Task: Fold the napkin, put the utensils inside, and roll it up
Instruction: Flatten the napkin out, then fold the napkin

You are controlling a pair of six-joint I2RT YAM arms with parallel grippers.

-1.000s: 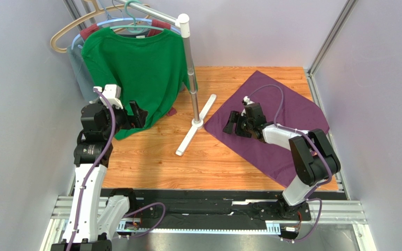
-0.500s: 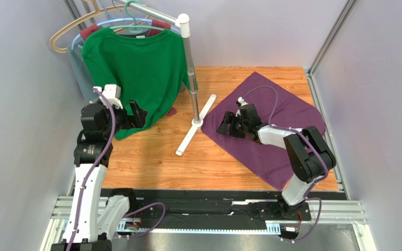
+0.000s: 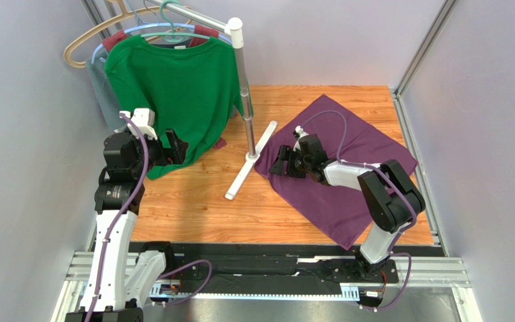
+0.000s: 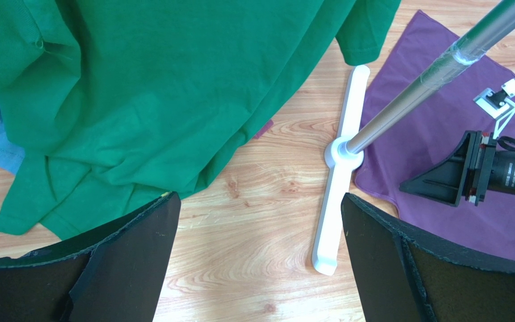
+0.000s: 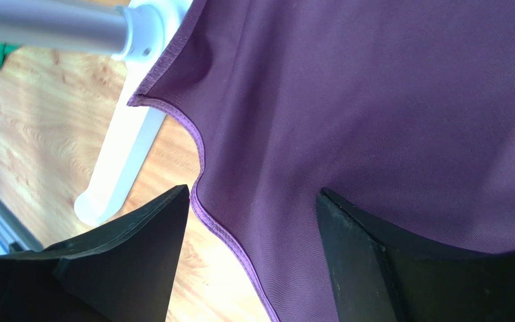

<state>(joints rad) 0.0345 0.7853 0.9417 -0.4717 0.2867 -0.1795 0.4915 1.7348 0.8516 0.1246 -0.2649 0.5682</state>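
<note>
One napkin point(image 3: 374, 151) is lying spread at the right, its left corner touching the single rack foot point(image 3: 252, 159). The right gripper point(image 3: 282, 164) is pushing the napkin left near that edge with its jaws spread. The left gripper point(image 3: 175, 147), jaws also spread, is facing one green shirt point(image 3: 173, 80).

One dark purple square cloth napkin point(image 3: 374, 144), one green cotton T-shirt point(image 3: 173, 87), one maroon garment point(image 3: 204, 31), one grey-blue garment point(image 3: 104, 94), one white-footed metal-pole clothes stand point(image 3: 245, 80), and two black two-finger grippers, the left gripper point(image 3: 177, 147) and the right gripper point(image 3: 279, 163).
</note>
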